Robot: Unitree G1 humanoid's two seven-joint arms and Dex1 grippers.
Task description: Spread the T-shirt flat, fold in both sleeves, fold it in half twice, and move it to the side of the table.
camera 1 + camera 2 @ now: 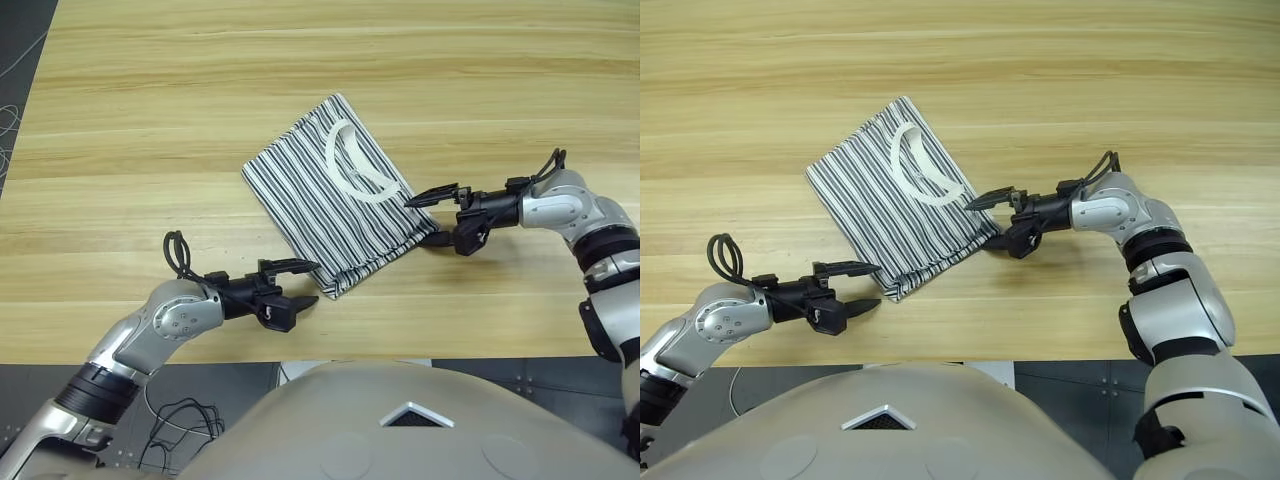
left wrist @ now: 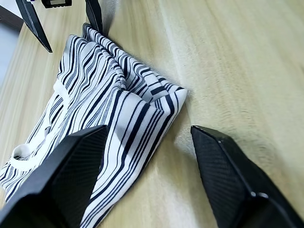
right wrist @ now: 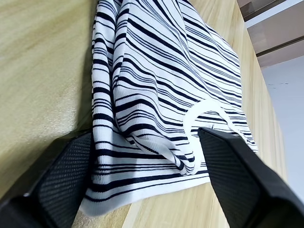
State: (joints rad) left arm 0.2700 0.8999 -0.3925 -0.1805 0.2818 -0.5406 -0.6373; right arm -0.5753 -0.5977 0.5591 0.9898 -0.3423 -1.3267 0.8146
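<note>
The T-shirt [image 1: 325,205] lies folded into a small rectangle, black and white stripes with the white collar on top, in the middle of the wooden table [image 1: 150,80]. My left gripper [image 1: 315,282] is open just off the shirt's near corner, level with the table top. In the left wrist view its fingers [image 2: 223,171] frame that corner of the T-shirt [image 2: 109,109] without touching it. My right gripper [image 1: 418,222] stands open at the shirt's right corner. In the right wrist view, the T-shirt's [image 3: 156,80] edge lies between the spread fingers [image 3: 237,175].
The table's front edge [image 1: 300,358] runs close behind my left gripper. Bare wood stretches to the far side and to both sides of the shirt. Dark floor [image 1: 20,60] shows past the table's left end.
</note>
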